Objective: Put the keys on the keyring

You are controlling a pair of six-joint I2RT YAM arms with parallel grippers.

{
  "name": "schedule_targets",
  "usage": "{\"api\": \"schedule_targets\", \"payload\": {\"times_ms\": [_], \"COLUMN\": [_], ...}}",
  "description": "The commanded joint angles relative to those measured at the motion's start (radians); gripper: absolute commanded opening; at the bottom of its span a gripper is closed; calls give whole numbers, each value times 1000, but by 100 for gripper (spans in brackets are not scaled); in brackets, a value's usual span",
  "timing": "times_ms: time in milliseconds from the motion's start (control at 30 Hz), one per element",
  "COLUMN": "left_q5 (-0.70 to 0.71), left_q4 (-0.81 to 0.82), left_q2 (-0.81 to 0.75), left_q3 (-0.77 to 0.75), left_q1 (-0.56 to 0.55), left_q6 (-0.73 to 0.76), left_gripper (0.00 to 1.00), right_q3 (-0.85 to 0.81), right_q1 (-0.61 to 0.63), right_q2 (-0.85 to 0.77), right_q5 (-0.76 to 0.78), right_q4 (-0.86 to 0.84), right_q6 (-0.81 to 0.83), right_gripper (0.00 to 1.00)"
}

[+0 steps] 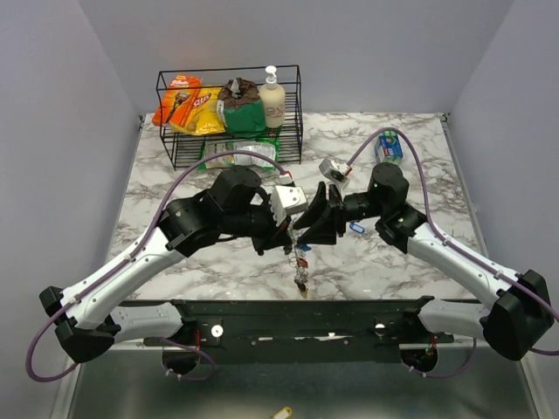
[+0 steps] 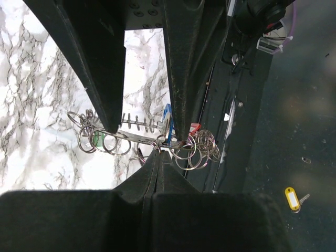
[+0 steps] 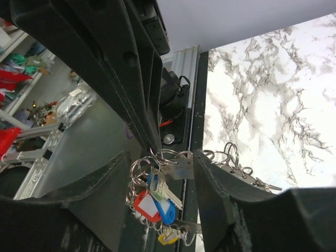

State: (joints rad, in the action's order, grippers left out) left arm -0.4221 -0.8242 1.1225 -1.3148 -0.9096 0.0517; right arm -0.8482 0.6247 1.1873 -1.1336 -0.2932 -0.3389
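Observation:
A bunch of keys with a red tag, a blue tag and a yellow tag hangs from a metal strip strung with several small silvery split rings. I cannot make out one large wire keyring. My left gripper is shut on a thin ring at the top of the bunch; it also shows in its own wrist view. My right gripper is open, one finger on each side of the strip. Both meet mid-table, and the bunch dangles below them.
A loose blue tag lies right of the grippers. A blue-green box sits at the back right. A black wire rack with snacks and a bottle stands at the back. A yellow-tagged key lies on the floor beyond the near edge.

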Motion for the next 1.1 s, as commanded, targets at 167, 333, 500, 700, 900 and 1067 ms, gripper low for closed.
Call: {"api": "schedule_targets", "payload": {"times_ms": [167,333,500,700,900,1067], "left_q5": [-26,-1,12,0,-23,-18], "left_q4": [79,88,120,145,149,137], "left_q2": [-27,-35,-58,-70,-44,-27], "left_q3": [-40,-32,-18,-12,-17,-17], "left_q1": [5,5,5,5,5,5], "left_q6": [-27,-39,-47,-49,-49,-49], "left_gripper": [0,0,0,0,0,0], "right_q3": [-45,-38,-29,-31,-41,-38], "right_q1": [23,27,29,30,33,33], "right_q2": [0,-5,-14,-17,-17,-37], "right_q5": [-18,-22,-26,-29,-19,-8], "right_q4": [46,57,86,101,91,80], "right_q6": [18,24,49,64,51,40], "right_gripper": [47,40,36,34,30,27]}}
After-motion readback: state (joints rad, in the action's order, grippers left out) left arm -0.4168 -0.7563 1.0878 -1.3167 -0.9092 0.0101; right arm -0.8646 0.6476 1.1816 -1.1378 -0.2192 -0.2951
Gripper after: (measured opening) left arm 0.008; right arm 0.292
